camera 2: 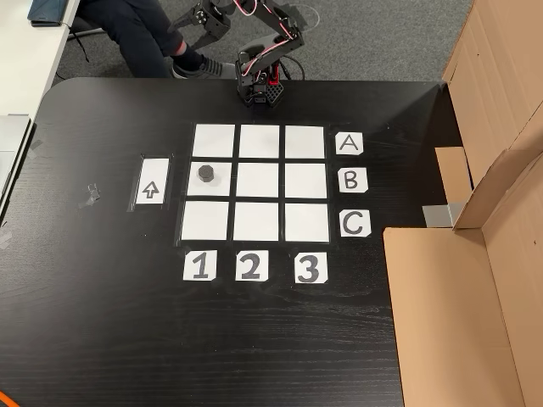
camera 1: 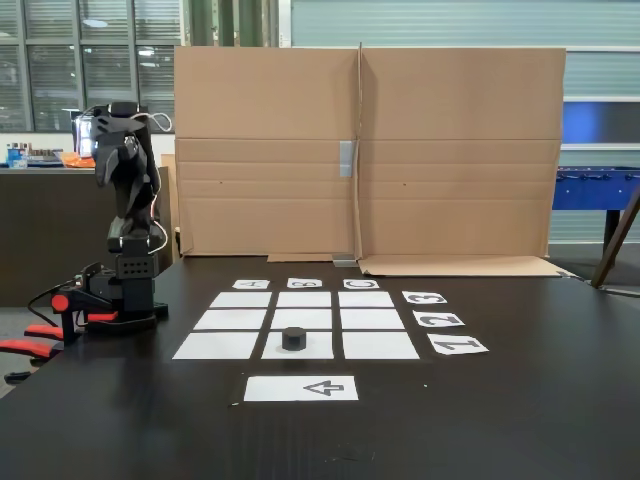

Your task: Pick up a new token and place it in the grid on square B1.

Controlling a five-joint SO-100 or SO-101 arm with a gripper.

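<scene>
A small black token (camera 1: 293, 338) (camera 2: 206, 174) sits upright on square B1 (camera 1: 322, 348) (camera 2: 223, 189), the middle paper of the row labelled 1, nearest the arrow sheet. The grid (camera 1: 304, 299) (camera 2: 259, 180) is nine white paper rectangles on the black table. My arm (camera 1: 125, 170) (camera 2: 265, 59) stands folded over its base beside the A column, well clear of the token. Its gripper is tucked in against the arm, and the jaws stand part open. Nothing is seen held in it.
An arrow-printed sheet (camera 1: 300, 388) (camera 2: 152, 181) lies just outside the grid by row 1. Letter and number labels (camera 2: 350, 179) (camera 2: 249, 266) border two sides. A tall cardboard wall (camera 1: 370, 150) (camera 2: 484, 280) stands behind row 3. A seated person's legs (camera 2: 136, 34) are behind the arm.
</scene>
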